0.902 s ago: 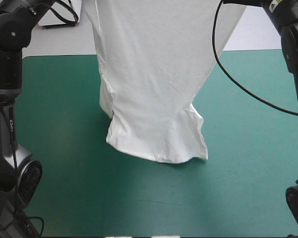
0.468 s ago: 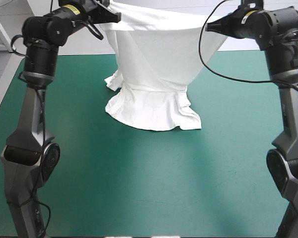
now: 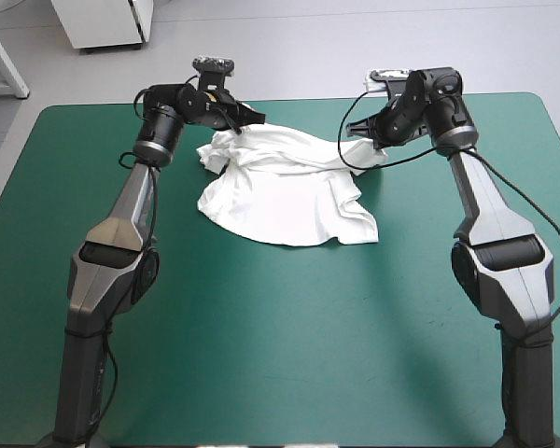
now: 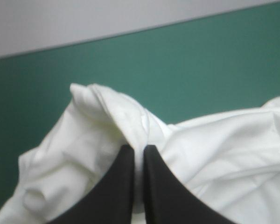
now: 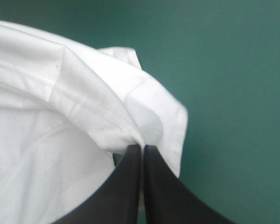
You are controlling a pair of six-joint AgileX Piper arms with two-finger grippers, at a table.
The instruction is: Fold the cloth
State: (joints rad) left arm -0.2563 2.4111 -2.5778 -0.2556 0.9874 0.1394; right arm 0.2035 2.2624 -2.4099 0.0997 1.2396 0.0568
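Left arm (image 3: pixel 121 233): it is reaching in from the left side of the table (image 3: pixel 261 364) toward the far edge. Its jaws are standing all but closed, and the black fingers (image 4: pixel 117 186) are pinching a bunched fold of the white T-shirt (image 3: pixel 285 196) between them. In the left wrist view the T-shirt (image 4: pixel 214 149) is puckering into a ridge just ahead of the fingertips, with teal-green cover showing beyond it.

Centre: the T-shirt is lying as a crumpled heap on the far middle of the table. Its near part is spreading flat on the cover, and its far edge is sagging between the two sets of jaws. Whether that held edge is touching the cover cannot be told.

Right arm (image 3: pixel 490 224): it is reaching in from the right. Its jaws are likewise all but closed, the fingers (image 5: pixel 164 191) gripping a stitched edge of the T-shirt (image 5: pixel 46 140), which is draping away to one side of them.
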